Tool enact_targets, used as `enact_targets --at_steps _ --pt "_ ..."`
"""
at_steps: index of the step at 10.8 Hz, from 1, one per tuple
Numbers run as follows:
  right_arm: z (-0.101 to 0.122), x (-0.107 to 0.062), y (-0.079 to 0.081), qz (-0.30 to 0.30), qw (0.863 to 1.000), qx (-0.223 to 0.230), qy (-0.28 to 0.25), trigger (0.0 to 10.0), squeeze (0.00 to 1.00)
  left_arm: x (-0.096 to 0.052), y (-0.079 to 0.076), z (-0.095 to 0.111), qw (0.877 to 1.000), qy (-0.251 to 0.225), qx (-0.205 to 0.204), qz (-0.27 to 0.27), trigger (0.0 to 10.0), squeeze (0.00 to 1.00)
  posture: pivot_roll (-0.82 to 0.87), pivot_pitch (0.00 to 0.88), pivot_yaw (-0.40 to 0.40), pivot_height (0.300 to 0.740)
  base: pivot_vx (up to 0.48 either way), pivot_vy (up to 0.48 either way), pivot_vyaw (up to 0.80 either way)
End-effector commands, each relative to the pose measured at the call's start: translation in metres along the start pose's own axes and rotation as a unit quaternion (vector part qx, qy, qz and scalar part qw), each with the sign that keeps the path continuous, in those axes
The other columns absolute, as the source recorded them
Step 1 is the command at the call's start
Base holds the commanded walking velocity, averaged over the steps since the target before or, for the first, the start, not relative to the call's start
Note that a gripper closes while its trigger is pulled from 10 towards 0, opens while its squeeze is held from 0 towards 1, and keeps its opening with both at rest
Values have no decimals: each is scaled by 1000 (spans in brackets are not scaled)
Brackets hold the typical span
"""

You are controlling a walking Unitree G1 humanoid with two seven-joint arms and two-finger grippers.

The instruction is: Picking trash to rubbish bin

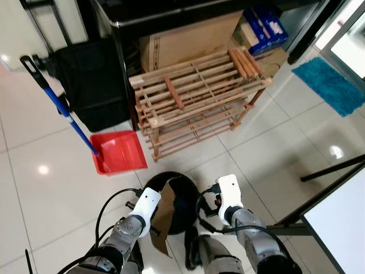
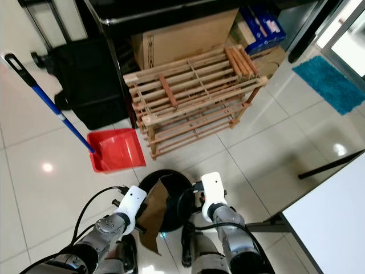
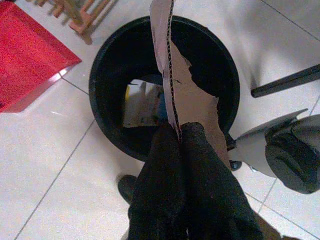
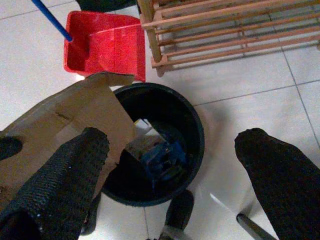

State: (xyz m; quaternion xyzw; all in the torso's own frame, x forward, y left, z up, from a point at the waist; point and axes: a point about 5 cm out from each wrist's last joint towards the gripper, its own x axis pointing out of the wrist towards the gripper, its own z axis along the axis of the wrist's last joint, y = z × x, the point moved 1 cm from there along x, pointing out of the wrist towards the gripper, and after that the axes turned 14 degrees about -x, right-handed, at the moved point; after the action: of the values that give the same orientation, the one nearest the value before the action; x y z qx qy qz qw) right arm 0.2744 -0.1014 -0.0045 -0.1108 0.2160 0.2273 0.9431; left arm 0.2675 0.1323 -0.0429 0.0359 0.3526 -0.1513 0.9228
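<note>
A black round rubbish bin (image 1: pixel 171 176) stands on the white tiles right in front of me. My left gripper (image 3: pixel 180 132) is shut on the upper edge of a torn piece of brown cardboard (image 3: pixel 192 95), holding it upright over the bin's near rim (image 3: pixel 100 100). The cardboard (image 1: pixel 164 212) leans over the bin's left side. My right gripper (image 4: pixel 173 140) hangs open above the bin (image 4: pixel 199 131) with nothing between its fingers. Inside the bin lie a blue item (image 4: pixel 162 157) and some white and yellow paper (image 3: pixel 140 102).
A red dustpan (image 1: pixel 120 151) with a blue handle (image 1: pixel 63 111) lies just beyond the bin. Behind it are a wooden slatted rack (image 1: pixel 197 97), a cardboard box (image 1: pixel 188 40) and a black bag (image 1: pixel 91 80). A white board on black legs (image 1: pixel 336 211) stands right; a teal mat (image 1: pixel 331 83) lies far right.
</note>
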Motion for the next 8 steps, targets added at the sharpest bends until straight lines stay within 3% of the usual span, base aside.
enact_targets --at_steps 1,7,8 --pt "-14 -7 0 3 1000 6 26 10000 0 -1 -5 -12 1000 19 -8 -12 10000 1000 -191 335 -123 740 0 0 0" --pt "-16 -10 3 6 999 15 33 10000 0 -2 7 -4 1000 -4 3 31 10000 1000 -181 339 -124 740 0 0 0" --pt "-17 -10 1 3 999 16 35 10000 0 -2 10 -2 999 -10 1 41 10000 0 -170 330 -119 740 0 0 0"
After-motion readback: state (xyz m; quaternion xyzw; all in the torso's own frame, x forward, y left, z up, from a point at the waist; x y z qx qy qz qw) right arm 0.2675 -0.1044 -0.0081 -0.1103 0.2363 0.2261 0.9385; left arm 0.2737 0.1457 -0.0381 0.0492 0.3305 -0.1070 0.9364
